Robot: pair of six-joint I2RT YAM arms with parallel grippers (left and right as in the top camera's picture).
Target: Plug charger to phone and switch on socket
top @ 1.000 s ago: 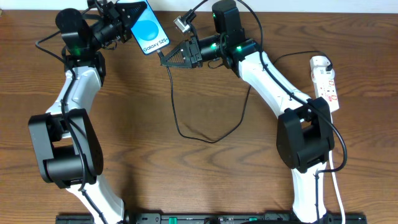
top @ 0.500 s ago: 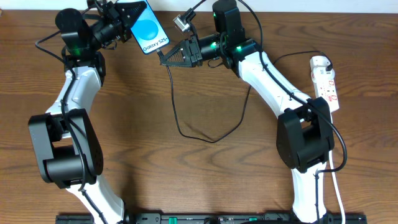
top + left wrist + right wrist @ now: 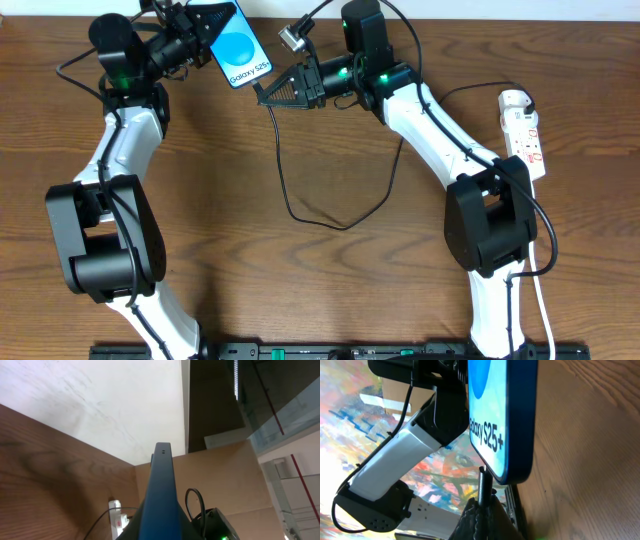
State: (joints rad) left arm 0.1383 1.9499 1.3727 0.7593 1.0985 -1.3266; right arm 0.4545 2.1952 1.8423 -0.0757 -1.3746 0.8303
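My left gripper (image 3: 200, 22) is shut on the phone (image 3: 240, 46), a slim blue-screened phone reading "Galaxy S25", held above the table's far edge; it shows edge-on in the left wrist view (image 3: 161, 495) and close up in the right wrist view (image 3: 502, 415). My right gripper (image 3: 266, 92) is shut on the plug end of the charger (image 3: 285, 170), a thin black cable looping across the table. In the right wrist view the plug (image 3: 483, 485) touches the phone's bottom edge. The socket (image 3: 523, 130), a white power strip with red markings, lies at the far right.
The white cord (image 3: 540, 300) runs from the socket down the right side toward the front edge. The black cable loop lies on the wooden table (image 3: 330, 290) between the arms. A wall borders the table's far edge.
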